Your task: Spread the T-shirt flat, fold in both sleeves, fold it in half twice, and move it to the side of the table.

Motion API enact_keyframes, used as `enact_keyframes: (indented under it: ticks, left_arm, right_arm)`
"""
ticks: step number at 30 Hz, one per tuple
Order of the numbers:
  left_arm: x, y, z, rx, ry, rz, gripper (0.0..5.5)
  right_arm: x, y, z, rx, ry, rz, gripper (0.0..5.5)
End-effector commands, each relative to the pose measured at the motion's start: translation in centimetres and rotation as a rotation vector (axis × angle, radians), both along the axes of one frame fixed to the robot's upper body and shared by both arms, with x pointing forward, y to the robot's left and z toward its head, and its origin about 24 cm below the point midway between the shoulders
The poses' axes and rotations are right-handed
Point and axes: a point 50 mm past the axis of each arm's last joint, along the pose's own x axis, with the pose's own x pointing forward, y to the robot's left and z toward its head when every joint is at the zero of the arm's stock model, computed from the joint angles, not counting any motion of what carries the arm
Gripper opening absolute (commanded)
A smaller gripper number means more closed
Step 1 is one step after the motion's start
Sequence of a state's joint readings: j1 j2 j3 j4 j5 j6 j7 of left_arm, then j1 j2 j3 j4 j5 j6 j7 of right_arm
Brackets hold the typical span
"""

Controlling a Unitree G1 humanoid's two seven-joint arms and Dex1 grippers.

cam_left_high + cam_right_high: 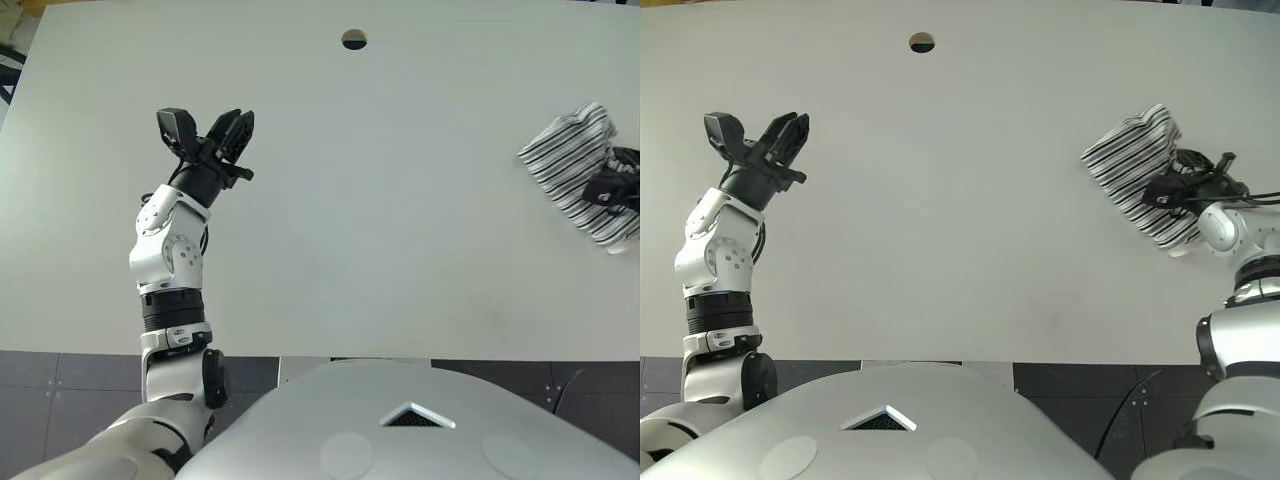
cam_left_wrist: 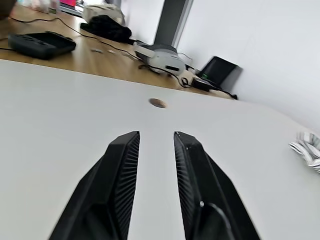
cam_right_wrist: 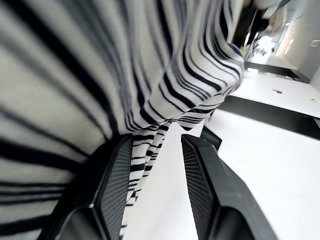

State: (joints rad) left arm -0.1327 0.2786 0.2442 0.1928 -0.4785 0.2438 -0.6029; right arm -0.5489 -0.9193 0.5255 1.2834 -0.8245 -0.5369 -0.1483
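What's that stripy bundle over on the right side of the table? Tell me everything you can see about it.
It is the T-shirt, white with thin dark stripes, in soft, knitted-looking cloth. It is folded into a compact, slightly puffy bundle, not spread out, and lies at an angle on the white table, far over on the robot's right. The right gripper is at the bundle's near end with its fingers apart, and a fold of cloth lies against one finger.

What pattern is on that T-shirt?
White with narrow dark stripes; the T-shirt shows best in the right wrist view.
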Motion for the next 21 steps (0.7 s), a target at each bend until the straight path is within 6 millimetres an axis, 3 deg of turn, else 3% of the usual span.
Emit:
enact_keyframes:
  ticks: [1,3,4,5,6,8,10,13,15,17,21]
  left_arm:
    - [0.5,0.4,0.5,-0.007,-0.067,0.046,1.27]
    - [0.4,0.7,1.5,0.036,-0.174,0.124,1.27]
    - [0.1,0.9,2.3,0.031,-0.236,0.185,1.27]
    - [-0.2,1.0,2.9,0.028,-0.284,0.242,1.27]
    - [-0.4,1.1,3.2,0.023,-0.309,0.276,1.27]
    - [-0.8,1.3,4.8,0.067,-0.401,0.399,1.27]
    - [-0.5,1.1,6.5,0.119,-0.485,0.496,1.27]
    - [1.5,0.2,9.4,0.228,-0.592,0.621,1.27]
    - [2.3,-0.9,11.0,0.250,-0.696,0.655,1.27]
    - [2.3,-1.5,10.8,0.268,-0.743,0.663,1.27]
    - [2.2,-1.3,9.3,0.266,-0.741,0.681,1.27]
  right_arm:
    - [0.7,0.4,0.3,0.005,-0.081,0.007,1.79]
    - [3.1,0.9,4.4,0.044,-0.358,0.050,1.79]
    - [4.2,1.0,7.6,0.056,-0.538,0.088,1.79]
    - [4.7,1.2,10.5,0.060,-0.682,0.124,1.79]
    - [4.8,1.3,12.1,0.058,-0.758,0.148,1.79]
    - [5.4,3.7,15.9,0.089,-0.906,0.241,1.79]
    - [5.9,6.6,17.9,0.160,-0.985,0.293,1.79]
    - [7.2,13.0,16.4,0.465,-1.001,0.346,1.79]
    - [7.6,17.2,14.7,0.972,-0.969,0.332,1.79]
    - [7.7,19.1,13.9,1.293,-0.956,0.305,1.79]
    - [7.2,20.4,11.5,1.688,-0.788,0.248,1.79]
